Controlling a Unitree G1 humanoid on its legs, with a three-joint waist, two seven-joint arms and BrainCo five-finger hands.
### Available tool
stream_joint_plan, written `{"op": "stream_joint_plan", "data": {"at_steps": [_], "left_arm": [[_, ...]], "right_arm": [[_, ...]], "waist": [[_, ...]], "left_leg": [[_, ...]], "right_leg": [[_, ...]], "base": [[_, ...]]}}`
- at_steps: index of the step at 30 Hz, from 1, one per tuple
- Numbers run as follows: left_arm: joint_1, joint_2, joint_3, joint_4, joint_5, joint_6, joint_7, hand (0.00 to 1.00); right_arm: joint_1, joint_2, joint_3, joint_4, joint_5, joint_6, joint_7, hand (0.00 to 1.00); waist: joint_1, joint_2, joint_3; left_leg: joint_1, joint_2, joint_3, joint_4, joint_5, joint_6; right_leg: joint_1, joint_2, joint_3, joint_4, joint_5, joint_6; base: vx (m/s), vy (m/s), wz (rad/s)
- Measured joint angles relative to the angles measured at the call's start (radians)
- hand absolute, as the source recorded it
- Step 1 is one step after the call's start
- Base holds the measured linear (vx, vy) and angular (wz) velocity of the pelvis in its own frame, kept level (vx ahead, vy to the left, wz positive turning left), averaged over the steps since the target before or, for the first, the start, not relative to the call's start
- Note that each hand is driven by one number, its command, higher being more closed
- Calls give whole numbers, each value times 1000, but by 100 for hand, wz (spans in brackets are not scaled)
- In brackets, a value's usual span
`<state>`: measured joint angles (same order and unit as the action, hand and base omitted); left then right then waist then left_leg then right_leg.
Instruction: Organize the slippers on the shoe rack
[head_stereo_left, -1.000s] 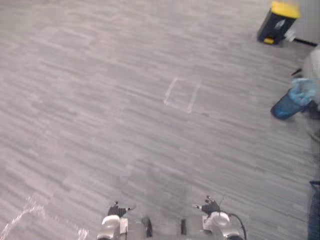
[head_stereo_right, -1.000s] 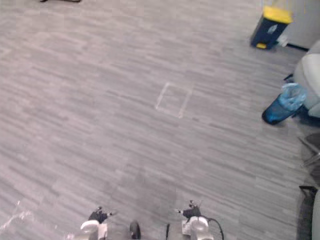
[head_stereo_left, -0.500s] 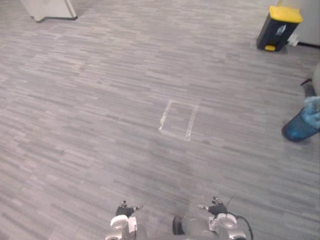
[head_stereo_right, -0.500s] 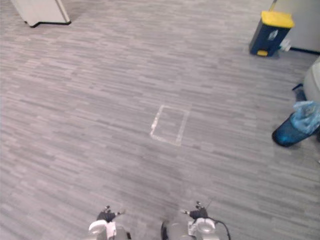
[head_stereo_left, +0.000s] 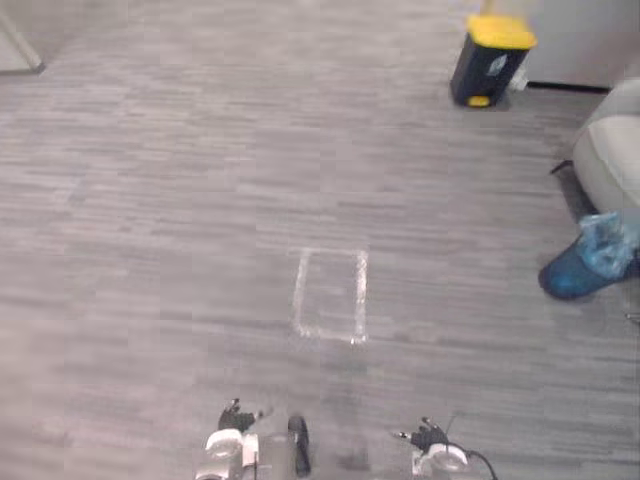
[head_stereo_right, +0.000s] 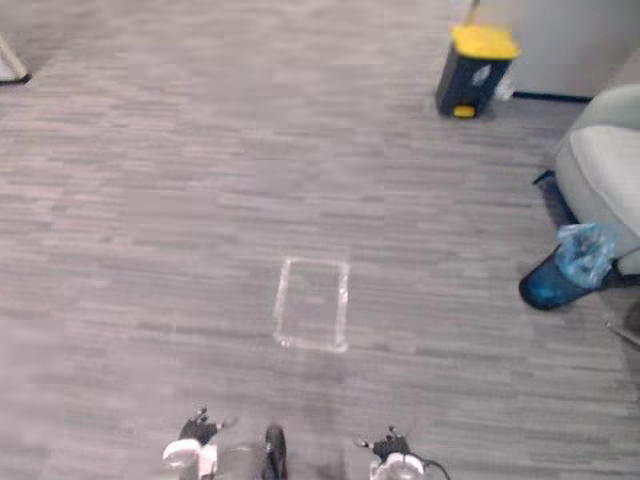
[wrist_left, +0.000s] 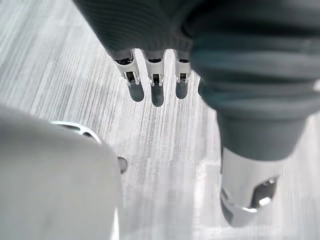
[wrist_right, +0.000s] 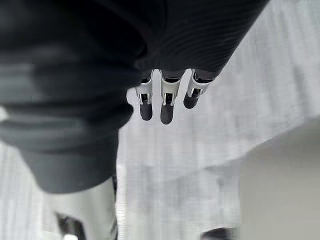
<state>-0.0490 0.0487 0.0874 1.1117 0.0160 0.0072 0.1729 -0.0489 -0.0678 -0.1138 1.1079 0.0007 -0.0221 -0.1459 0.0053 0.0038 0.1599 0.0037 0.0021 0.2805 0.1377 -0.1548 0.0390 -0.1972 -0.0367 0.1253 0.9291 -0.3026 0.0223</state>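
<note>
Left hand (wrist_left: 156, 92) and right hand (wrist_right: 167, 107) hang open above grey floor (head_stereo_left: 200, 200).

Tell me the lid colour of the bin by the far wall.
Yellow lid, clearest in the right eye view.

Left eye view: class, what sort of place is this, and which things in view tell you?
Probably an indoor office or lab space: grey plank-pattern floor with a taped rectangle, a yellow-lidded bin by the wall, and a blue lined bin beside a grey seat.
</note>
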Motion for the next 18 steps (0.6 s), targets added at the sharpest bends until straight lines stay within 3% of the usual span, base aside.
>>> {"op": "stream_joint_plan", "data": {"at_steps": [1,2,4,5,6,7,9,10,11,12,13,15,16,18], "left_arm": [[-7,-6,-6,10,-1,0,0,0],[-9,-6,-9,11,-1,0,0,0],[-23,8,-39,9,0,-1,-1,0],[-34,15,-50,8,1,-1,-1,0],[-35,20,-58,12,6,-1,-3,0],[-36,4,-66,20,13,-1,-9,0],[-35,-14,-64,22,23,-1,-17,0],[-22,-43,-55,3,23,0,-23,0],[-19,-49,-50,-5,23,-1,-23,0],[-17,-68,-23,-30,22,-2,-23,0],[-12,-80,2,-57,23,-1,-24,0],[3,-81,9,-75,23,0,-23,0],[14,-81,8,-101,22,-1,-22,0],[15,-80,12,-109,21,-1,-21,0]], "right_arm": [[-12,-13,-1,-19,0,-9,0,0],[-14,-14,-1,-25,0,-9,-1,0],[-20,-10,1,-29,0,-12,-1,0],[-19,-7,2,-27,0,-14,-1,0],[-18,-13,-2,-17,1,-15,-1,0],[-23,-15,-12,3,1,-14,-3,0],[-20,-13,-53,8,2,-11,-3,0],[-3,-17,-58,-3,2,-5,-7,0],[2,-17,-53,-9,1,-5,-7,0],[17,-17,-32,-34,1,-4,-9,0],[21,-7,-7,-40,1,-2,-10,0],[22,8,29,-39,0,4,-10,0],[21,11,43,-43,2,6,-11,0],[21,20,37,-41,2,8,-12,0]], "waist": [[-13,25,13],[-16,28,15],[-25,19,12],[-37,-14,6],[-55,-28,4],[-49,-15,-4],[-50,-15,-4],[-56,5,-15],[-58,10,-18],[-57,19,-21],[-50,24,-20],[-29,21,-19],[-9,17,-20],[5,11,-18]], "left_leg": [[65,24,12,-32,-11,2],[79,29,13,-37,-15,6],[137,40,11,-64,-31,0],[173,33,7,-84,-45,-21],[227,22,-38,-118,-54,-32],[240,46,-49,-107,-28,-62],[244,45,-78,-35,-14,-83],[188,74,-105,181,-19,-105],[160,85,-109,253,-16,-117],[62,121,-130,483,7,-187],[-51,170,-130,730,17,-210],[-129,207,-109,871,-2,-186],[-187,219,-84,877,-34,-154],[-227,216,-47,764,-84,-129]], "right_leg": [[-65,29,-51,-78,-27,-19],[-82,35,-66,-110,-28,-17],[-157,51,-117,-395,34,14],[-168,48,-124,-575,125,25],[-166,44,-142,-607,278,-37],[-161,53,-143,-551,250,-58],[-159,43,-149,-465,188,-79],[-90,50,-161,-478,135,-94],[-73,53,-164,-494,129,-94],[-23,63,-168,-532,116,-100],[44,85,-162,-570,106,-116],[130,103,-128,-613,89,-137],[187,106,-81,-646,74,-140],[240,94,-28,-675,67,-133]], "base": [[457,70,-43],[570,5,-11],[456,-49,16],[595,-117,53],[716,-134,38],[603,-112,21],[500,-167,-5],[652,-228,4],[518,-144,7],[462,-72,3],[428,-53,-11],[444,4,-56],[385,65,-77],[364,144,-101]]}}
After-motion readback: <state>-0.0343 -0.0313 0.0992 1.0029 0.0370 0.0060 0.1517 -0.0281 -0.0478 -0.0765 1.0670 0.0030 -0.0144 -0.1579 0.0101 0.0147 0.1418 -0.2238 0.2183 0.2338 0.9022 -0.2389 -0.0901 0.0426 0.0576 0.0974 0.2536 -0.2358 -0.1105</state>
